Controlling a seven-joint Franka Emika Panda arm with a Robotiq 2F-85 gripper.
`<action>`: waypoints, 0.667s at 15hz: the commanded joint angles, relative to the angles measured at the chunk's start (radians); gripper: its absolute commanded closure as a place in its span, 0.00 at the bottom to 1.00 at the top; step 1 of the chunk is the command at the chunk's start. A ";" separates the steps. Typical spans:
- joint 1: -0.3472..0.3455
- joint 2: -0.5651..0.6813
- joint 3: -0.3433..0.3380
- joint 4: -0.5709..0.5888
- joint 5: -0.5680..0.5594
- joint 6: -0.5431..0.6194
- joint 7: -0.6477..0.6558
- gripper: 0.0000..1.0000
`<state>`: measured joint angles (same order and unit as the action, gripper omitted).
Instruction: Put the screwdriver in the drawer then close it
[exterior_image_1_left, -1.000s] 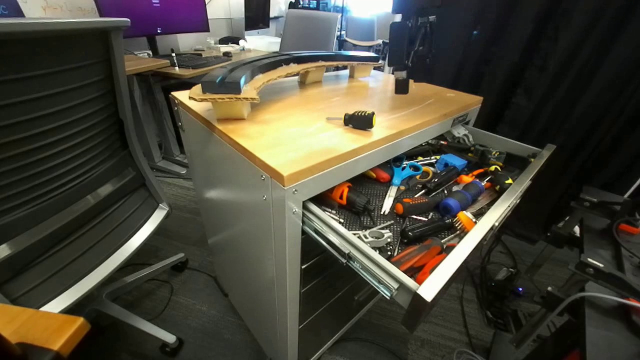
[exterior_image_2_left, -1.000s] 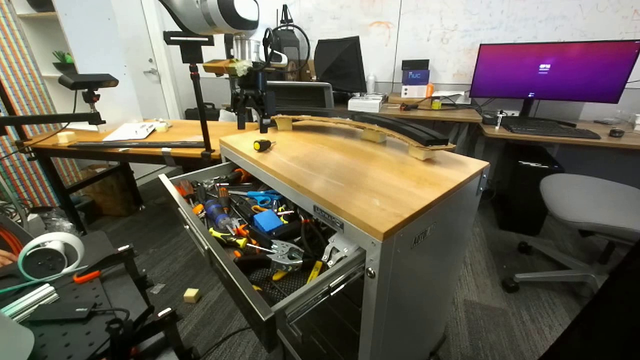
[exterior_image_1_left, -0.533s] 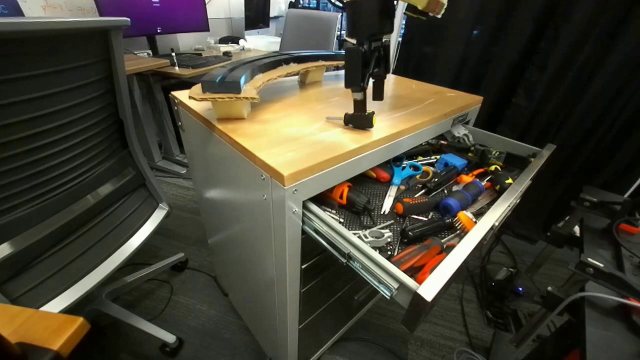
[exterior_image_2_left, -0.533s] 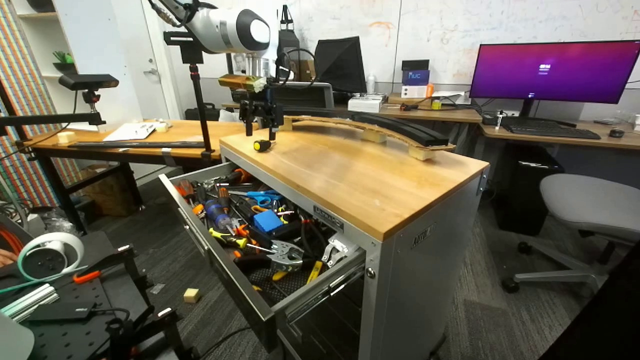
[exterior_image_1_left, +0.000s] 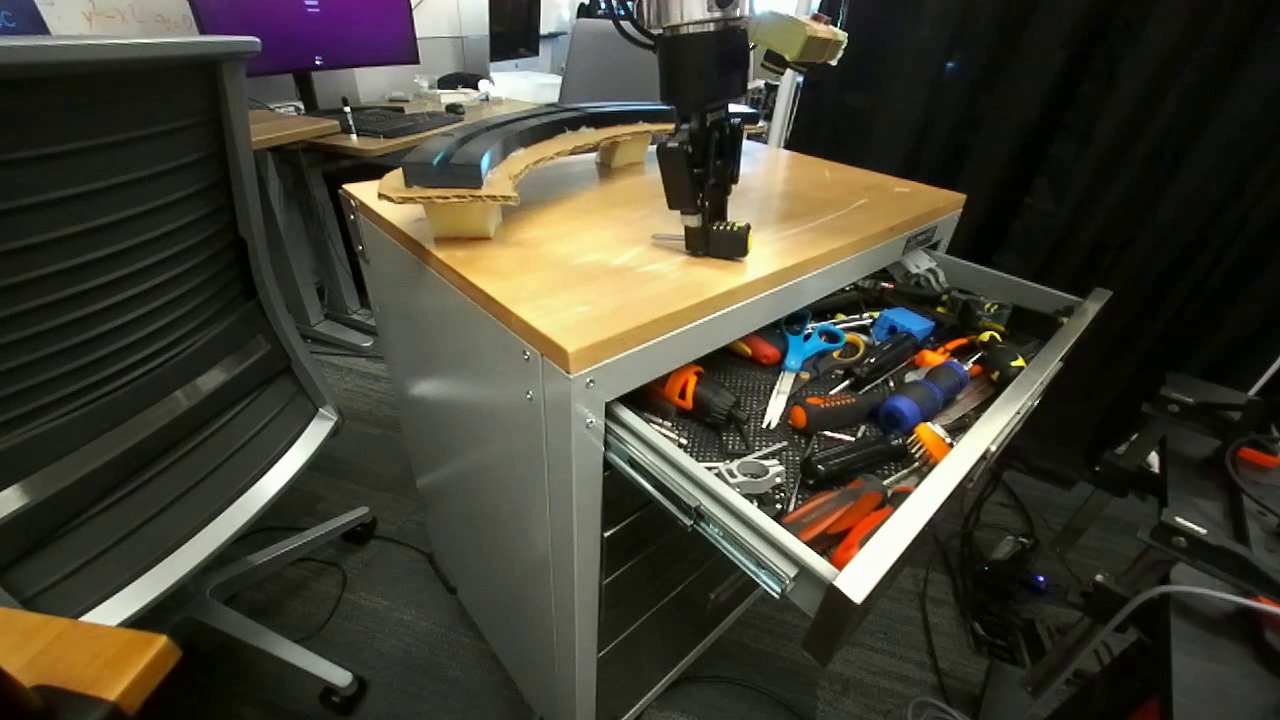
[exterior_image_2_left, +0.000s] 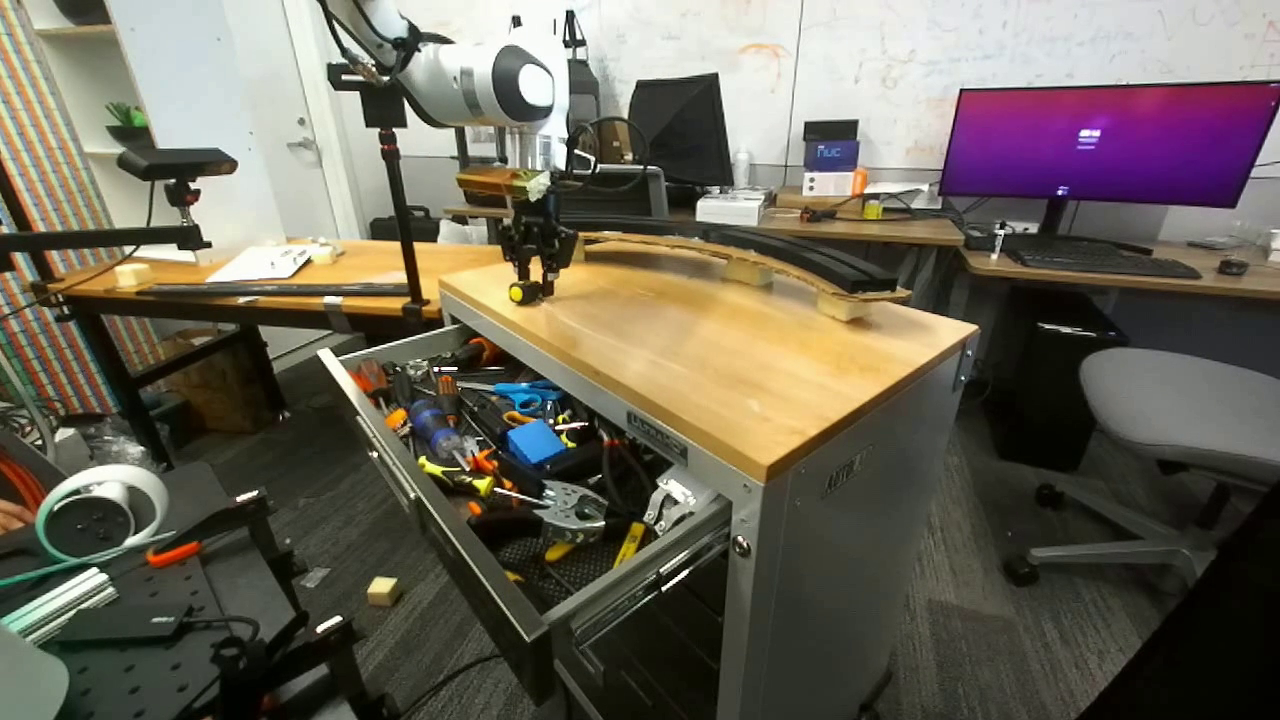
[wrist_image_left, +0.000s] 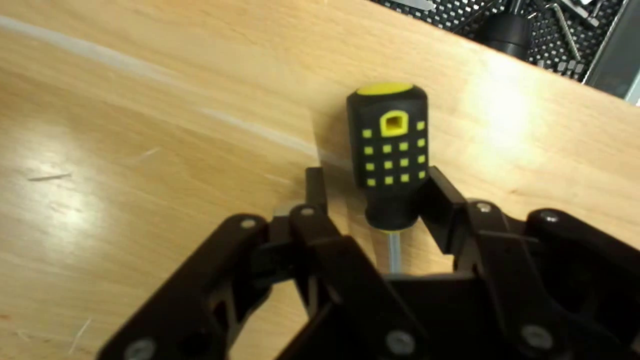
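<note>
A stubby black screwdriver (wrist_image_left: 390, 150) with yellow marks lies on the wooden cabinet top, its short metal shaft pointing back between the jaws in the wrist view. My gripper (wrist_image_left: 377, 195) is lowered around the handle's neck, still open: a gap shows between the left fingertip and the handle, while the right fingertip is against it or very close. In both exterior views the gripper (exterior_image_2_left: 537, 282) points down at the screwdriver (exterior_image_1_left: 735, 240) near the top's front edge. The light-grey drawer (exterior_image_1_left: 970, 450) stands pulled out below, full of tools.
A curved black track on cardboard and foam blocks (exterior_image_1_left: 465, 220) sits along the back of the cabinet top (exterior_image_1_left: 590, 290). Scissors (exterior_image_1_left: 800, 345), orange and blue-handled tools and clamps crowd the drawer. An office chair (exterior_image_1_left: 150, 300) stands beside the cabinet.
My gripper has come across and down onto the screwdriver, and its jaws have drawn closer together around the handle. Screwdriver and drawer have stayed in place.
</note>
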<state>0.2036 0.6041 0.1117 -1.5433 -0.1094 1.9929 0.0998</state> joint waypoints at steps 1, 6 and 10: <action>-0.015 -0.009 0.022 -0.002 0.021 -0.058 -0.129 0.82; -0.020 -0.066 0.060 -0.081 0.004 -0.108 -0.359 0.89; -0.022 -0.094 0.093 -0.133 -0.012 -0.136 -0.528 0.89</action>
<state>0.1950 0.5671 0.1710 -1.6060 -0.1101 1.8834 -0.3135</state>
